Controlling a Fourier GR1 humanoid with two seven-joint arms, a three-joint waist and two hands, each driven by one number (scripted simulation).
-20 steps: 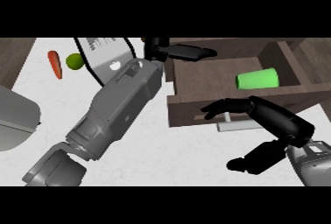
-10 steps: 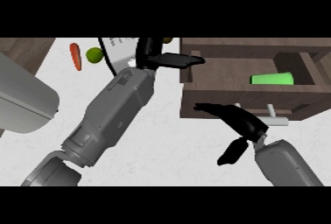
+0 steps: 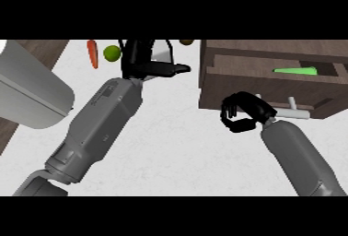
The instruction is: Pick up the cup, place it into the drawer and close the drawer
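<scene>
The green cup (image 3: 296,71) lies on its side inside the open brown drawer (image 3: 272,87) at the upper right. My right hand (image 3: 242,113) sits at the drawer's front face, left of the pale handle (image 3: 293,104), with its fingers curled and nothing in them. Whether it touches the wood I cannot tell. My left forearm runs up from the lower left, and the left hand (image 3: 147,64) rests open near the top centre, thumb pointing right, well away from the cup.
An orange carrot (image 3: 92,53) and a round green fruit (image 3: 112,53) lie at the top left. A large grey rounded body (image 3: 31,94) fills the left edge. A white object (image 3: 163,54) stands behind the left hand.
My right hand has risen from below the drawer to its front face and its fingers have curled in. The drawer and cup now show further right and higher in view.
</scene>
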